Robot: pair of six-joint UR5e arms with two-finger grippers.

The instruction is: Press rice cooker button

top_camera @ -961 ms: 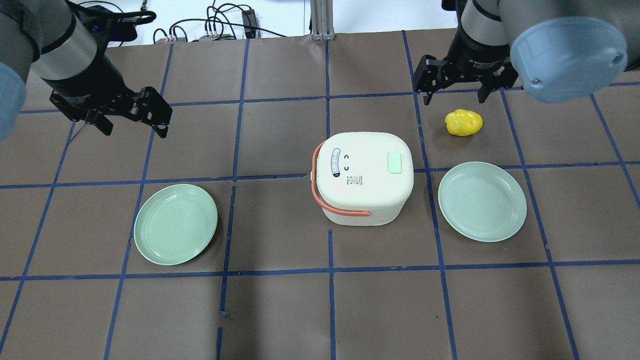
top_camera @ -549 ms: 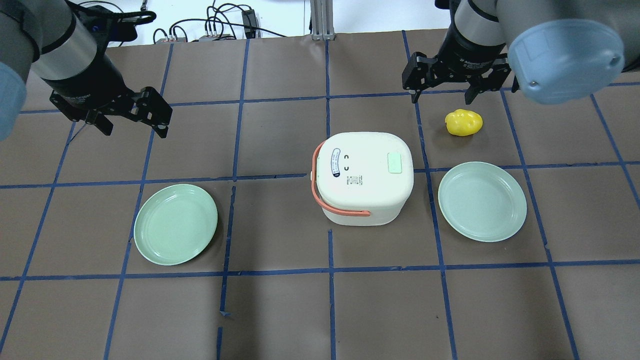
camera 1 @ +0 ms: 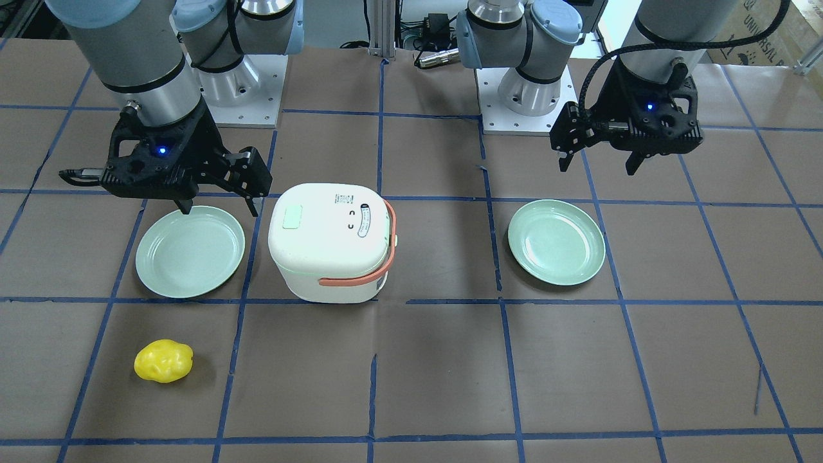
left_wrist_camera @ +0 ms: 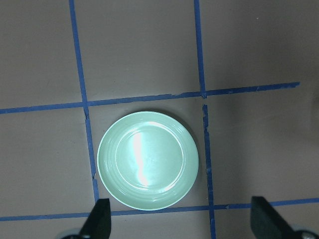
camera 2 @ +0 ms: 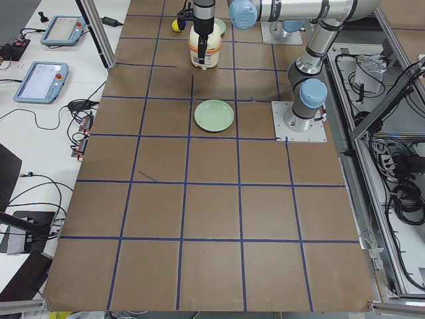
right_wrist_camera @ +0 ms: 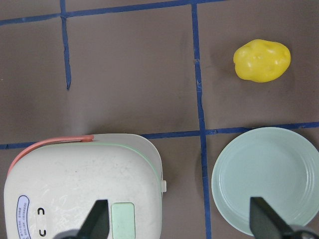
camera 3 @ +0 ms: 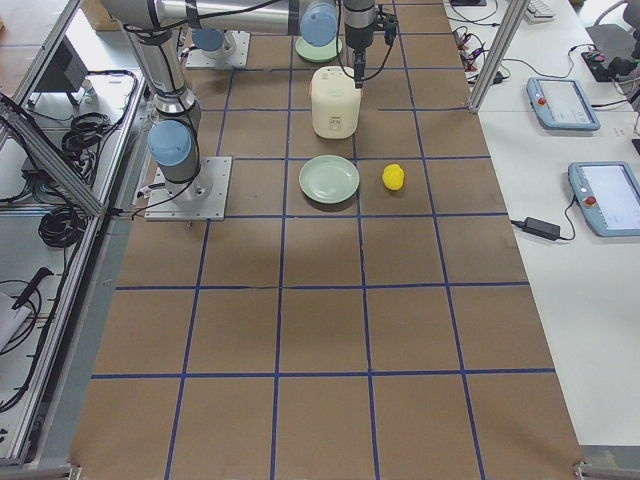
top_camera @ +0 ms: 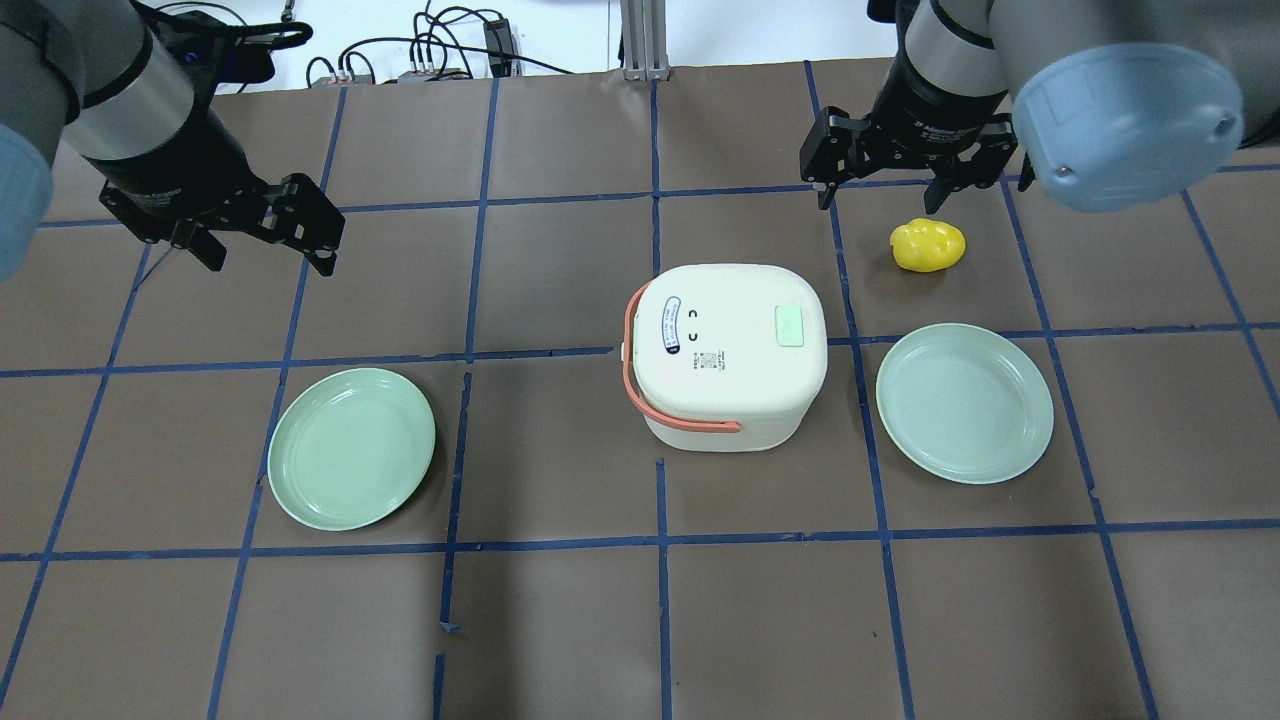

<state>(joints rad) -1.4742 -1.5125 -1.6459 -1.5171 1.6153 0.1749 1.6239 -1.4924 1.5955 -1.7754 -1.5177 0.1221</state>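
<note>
Right gripper (top_camera: 880,196): fingers spread wide, holding nothing; hangs above the counter (top_camera: 560,620) past the cooker's far right corner, touching nothing.
Button (top_camera: 789,326): on the lid by its right edge, nearer the robot than the right gripper and slightly to its left, apart from it. In the right wrist view it sits at the bottom edge between the two fingers, closer to the left one.
Button, lie: faces straight up; pale mint rounded pad, its longer side running toward and away from the robot.
Cooker (top_camera: 730,350): white, upright mid-counter, lid shut; oval label (top_camera: 672,325) on the lid's left side, coral handle (top_camera: 632,370) folded down around the left and near sides.
Yellow toy (top_camera: 928,245): on the counter just below the right gripper's right finger in the overhead view.
Right plate (top_camera: 964,402): green, just beside the cooker.
Left gripper (top_camera: 270,258): spread, holding nothing, well apart from the cooker.
Left plate (top_camera: 351,447): green, near the left gripper, on the robot's side of it.
</note>
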